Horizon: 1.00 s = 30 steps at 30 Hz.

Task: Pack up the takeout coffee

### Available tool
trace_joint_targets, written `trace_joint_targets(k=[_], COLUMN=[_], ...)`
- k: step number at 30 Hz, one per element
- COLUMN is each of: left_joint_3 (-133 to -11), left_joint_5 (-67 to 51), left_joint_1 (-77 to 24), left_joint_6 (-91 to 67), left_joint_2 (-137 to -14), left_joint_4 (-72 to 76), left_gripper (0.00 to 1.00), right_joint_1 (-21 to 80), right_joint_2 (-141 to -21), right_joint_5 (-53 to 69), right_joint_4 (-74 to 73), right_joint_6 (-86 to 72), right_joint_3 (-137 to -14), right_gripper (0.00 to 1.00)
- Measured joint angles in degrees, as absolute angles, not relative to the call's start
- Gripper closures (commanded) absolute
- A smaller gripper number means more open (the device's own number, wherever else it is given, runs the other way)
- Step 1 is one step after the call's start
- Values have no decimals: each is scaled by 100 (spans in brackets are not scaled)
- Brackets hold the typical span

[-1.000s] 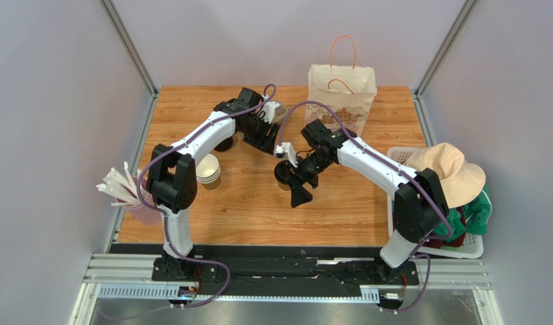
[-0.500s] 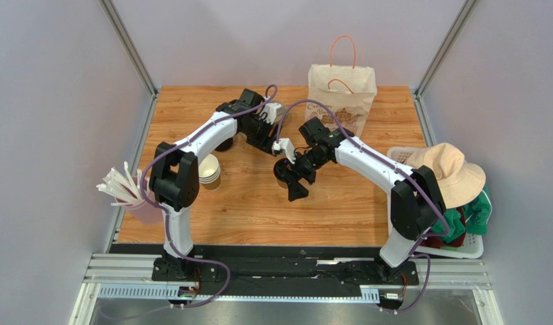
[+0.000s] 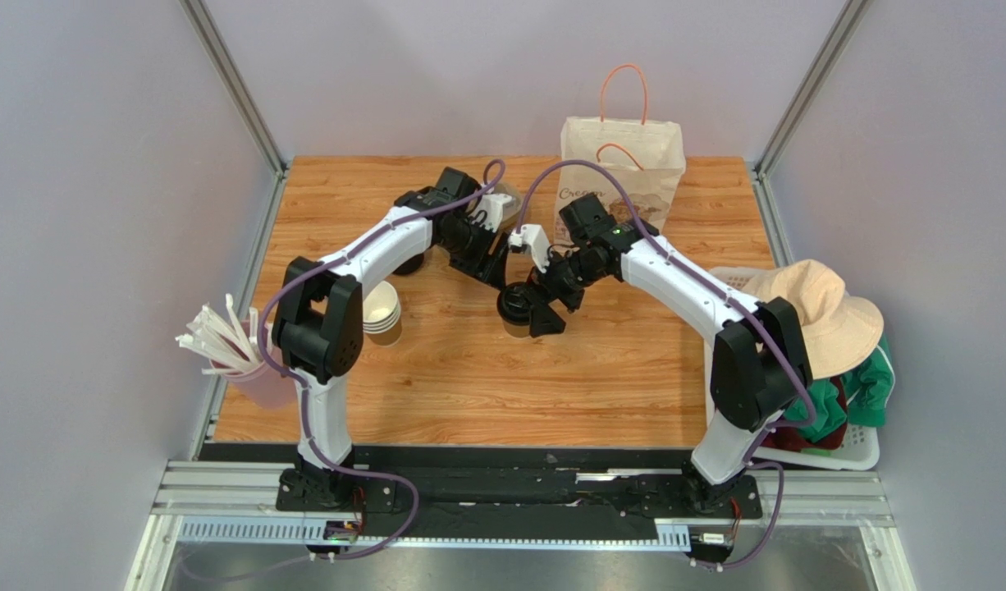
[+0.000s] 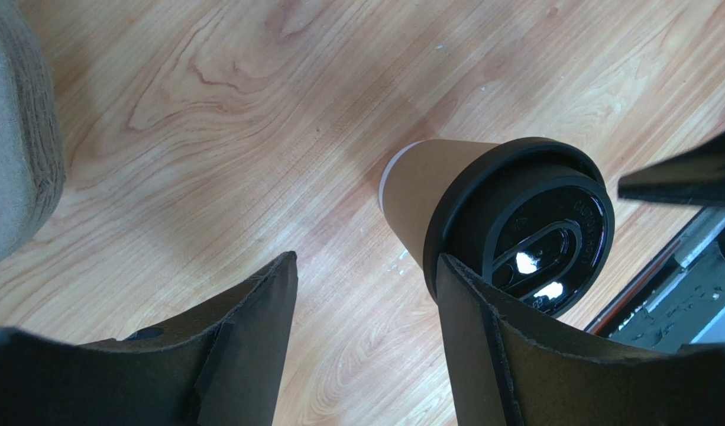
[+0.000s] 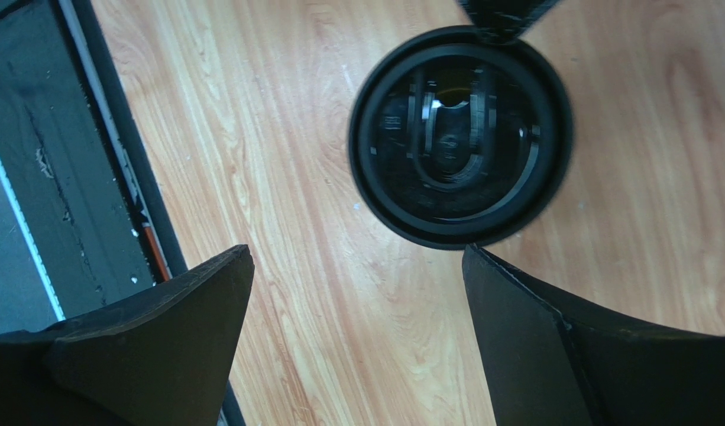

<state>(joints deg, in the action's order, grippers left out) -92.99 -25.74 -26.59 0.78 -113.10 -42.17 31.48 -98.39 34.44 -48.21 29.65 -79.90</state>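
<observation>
The takeout coffee (image 3: 513, 308), a kraft cup with a black sip lid, stands upright mid-table. In the left wrist view (image 4: 517, 232) its lid sits just beyond my right finger, which overlaps the rim. My left gripper (image 4: 366, 266) is open and empty, above bare wood beside the cup; in the top view it (image 3: 501, 271) is just behind the cup. My right gripper (image 5: 357, 257) is open and empty, with the lid (image 5: 459, 133) just beyond its fingertips; in the top view it (image 3: 539, 310) is at the cup's right side.
A paper bag (image 3: 621, 166) with orange handles stands at the back. A stack of lidless cups (image 3: 379, 310) stands right of the left arm's elbow. A cup of straws (image 3: 225, 342) is at the left edge. A basket with a hat (image 3: 816, 323) is on the right. A grey pulp-cardboard piece (image 4: 15, 133) lies near the left gripper.
My right gripper has moved back toward the cup, from its near side to close beside it. My left gripper has barely moved. The cup has not moved.
</observation>
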Motion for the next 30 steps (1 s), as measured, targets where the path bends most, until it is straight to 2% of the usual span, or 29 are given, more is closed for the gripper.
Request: trace_joint_targets(k=[5,7,15,23,30], left_joint_3=[-9233,-9203,-9100,-9102,-8993], left_joint_5=[-2604,-2558,-2408,-2709,-2626], left_joint_1=[-2659,-2659,-2530,-2523,-3055], left_joint_6=[80,80,82,84,104], left_joint_2=[-11275,-11238,-10772,-10392,-10394], left_joint_4=[-4169,-4176,-4213,-4042,-3905], left_gripper=[33,32,30,31,30], right_joint_1=[2895,2738,1664,1686,1702], right_joint_2=[-9839,-9839,-9918,-10484,-10641], right_joint_5=[3415,3520,4289,4797,4950], right_joint_4=[-4790,-4790,-4372,-3924,-3566], right_joint_6=[2794,2617,1275,340,-141], right_joint_3=[-8110,-8189,-8106,-7509,-7299], right_gripper=[10,14,21,25,26])
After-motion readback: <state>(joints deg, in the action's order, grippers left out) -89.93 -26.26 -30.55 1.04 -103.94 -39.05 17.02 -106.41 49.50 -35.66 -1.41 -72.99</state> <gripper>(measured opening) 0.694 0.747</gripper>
